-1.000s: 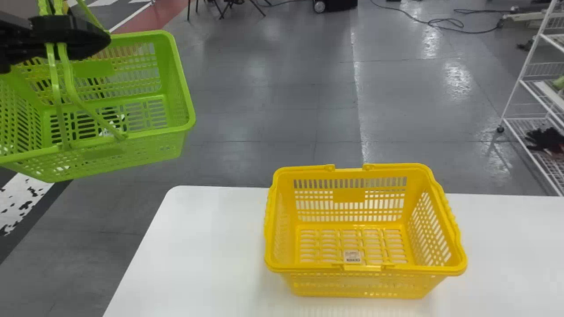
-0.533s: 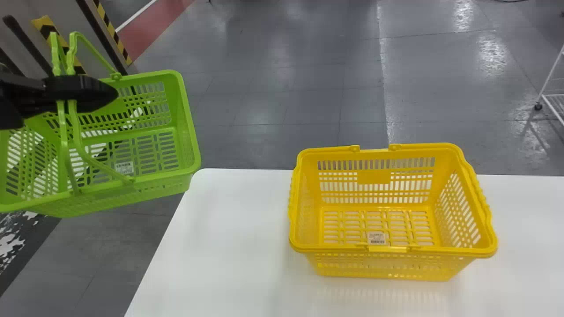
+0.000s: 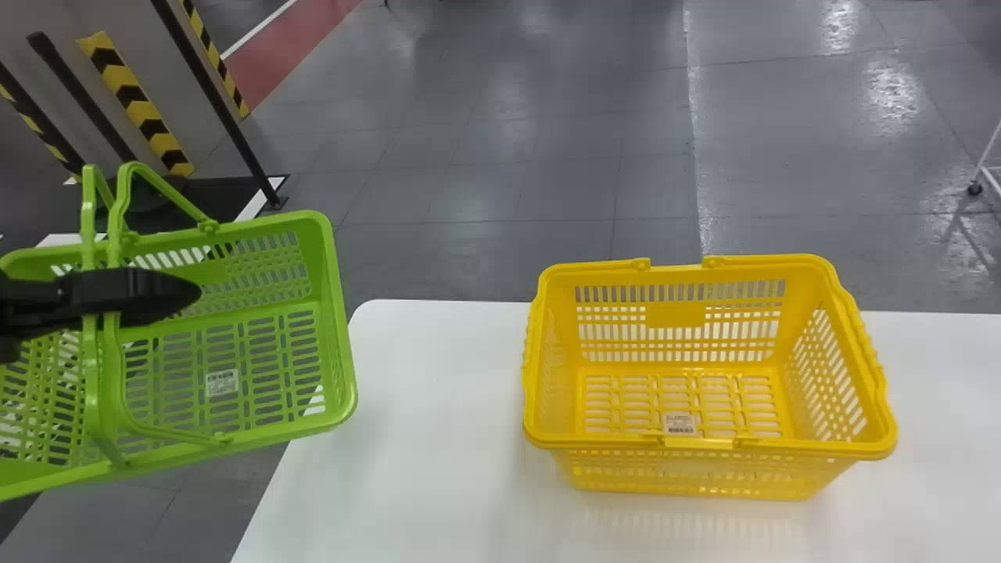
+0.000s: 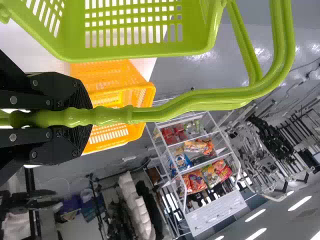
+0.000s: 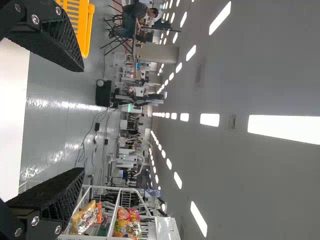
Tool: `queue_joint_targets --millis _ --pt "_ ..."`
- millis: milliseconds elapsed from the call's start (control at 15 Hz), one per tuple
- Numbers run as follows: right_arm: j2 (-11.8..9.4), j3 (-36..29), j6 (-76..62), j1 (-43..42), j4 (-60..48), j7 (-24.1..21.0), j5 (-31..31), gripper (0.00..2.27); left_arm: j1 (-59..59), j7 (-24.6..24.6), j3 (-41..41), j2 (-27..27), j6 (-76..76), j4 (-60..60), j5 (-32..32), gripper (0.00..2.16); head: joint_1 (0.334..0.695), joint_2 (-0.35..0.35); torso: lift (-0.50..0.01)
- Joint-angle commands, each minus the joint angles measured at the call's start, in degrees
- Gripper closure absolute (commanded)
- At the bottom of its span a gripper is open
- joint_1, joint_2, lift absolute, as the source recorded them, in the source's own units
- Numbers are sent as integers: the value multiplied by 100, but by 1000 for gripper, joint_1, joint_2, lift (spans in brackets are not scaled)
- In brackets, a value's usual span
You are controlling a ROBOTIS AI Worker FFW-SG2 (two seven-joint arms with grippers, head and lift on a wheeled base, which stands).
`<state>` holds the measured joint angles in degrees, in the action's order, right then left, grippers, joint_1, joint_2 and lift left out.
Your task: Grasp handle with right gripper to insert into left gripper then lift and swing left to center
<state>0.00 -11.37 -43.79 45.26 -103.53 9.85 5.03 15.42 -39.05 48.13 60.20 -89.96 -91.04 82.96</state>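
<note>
My left fingers (image 4: 70, 91) held the green basket (image 3: 335, 313) up, clenched on its handles (image 4: 210, 99), right fingers (image 5: 50, 200) spread; insert and lift looked done, center swing pending.

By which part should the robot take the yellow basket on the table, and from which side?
Probably by the wavy handle bar at the right end of the yellow basket, from above, with the open right gripper: that bar lies folded along the rim, and its bumps suggest a grip.

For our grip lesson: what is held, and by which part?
The left gripper holds the green basket by its paired handles; the right gripper, open, holds nothing.
</note>
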Motion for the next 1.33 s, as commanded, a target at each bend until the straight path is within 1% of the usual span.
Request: queue_joint_targets --millis 0,133,333,600,667,800,867,933,1067,1200,1267 --pt "0 -23 51 -17 -9 8 7 100 744 64 478 -510 -7 -705 194 2135 695 263 -93" --pt "0 -111 139 -43 -18 61 16 100 1315 196 760 -923 -7 -1382 484 2135 695 246 -93" --pt "0 -225 314 -52 -167 70 16 100 1965 301 1129 -1415 -7 -2199 748 2135 695 175 -93" --pt "-18 -190 508 -122 -176 114 16 100 2651 574 1375 -1951 -7 -3227 1108 2135 695 76 -93" --pt "-18 -181 543 -131 -176 122 16 100 2862 627 1498 -2030 -7 -3385 1223 2135 695 61 -93" --pt "-26 -181 631 -166 -176 131 16 100 3222 829 1498 -2276 -7 -3860 1618 2135 695 30 -93" --pt "-26 -172 666 -184 -176 131 16 100 3354 864 1498 -2382 -7 -4097 1706 2135 695 13 -93" --pt "-26 -155 666 -184 -176 140 16 100 3468 925 1463 -2487 -7 -4352 1820 2135 695 -35 -93" --pt "-26 -120 701 -193 -185 140 16 100 3495 1215 1278 -2804 -7 -4730 1979 2135 695 -94 -93" --pt "-26 -58 719 -201 -211 140 -2 100 3257 1593 707 -3102 -7 -4976 1899 2135 695 -149 -93" --pt "-26 -41 736 -201 -247 140 -11 100 3117 1752 426 -3173 -7 -5011 1820 2135 695 -198 -93"
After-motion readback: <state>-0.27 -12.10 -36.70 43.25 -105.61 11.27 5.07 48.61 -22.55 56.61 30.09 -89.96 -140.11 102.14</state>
